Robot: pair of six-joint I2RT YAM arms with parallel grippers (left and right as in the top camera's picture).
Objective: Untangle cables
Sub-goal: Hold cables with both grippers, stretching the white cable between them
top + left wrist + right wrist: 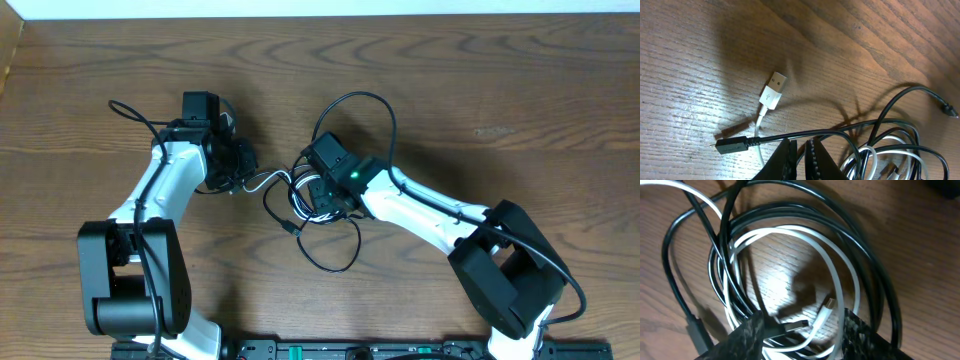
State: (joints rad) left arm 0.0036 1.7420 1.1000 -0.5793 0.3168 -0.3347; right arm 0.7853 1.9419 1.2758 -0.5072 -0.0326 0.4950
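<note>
The cables (297, 182) lie tangled mid-table, a black loop reaching down (335, 268). My left gripper (243, 170) sits at the tangle's left end, where a white cable (266, 180) leads out. In the left wrist view this gripper (801, 150) is shut. A black cable with a plug (731, 145) crosses just past its tips, and nothing shows pinched. A white USB plug (774, 90) lies ahead of it. My right gripper (314, 196) is over the tangle. In the right wrist view it (805, 337) stands open astride a white cable (835, 287) and a black plug (792, 326).
Bare wooden table (500, 110) surrounds the tangle. The right arm (430, 215) stretches to the lower right and the left arm (160, 190) to the lower left. A black micro plug (950, 111) lies at the right edge of the left wrist view.
</note>
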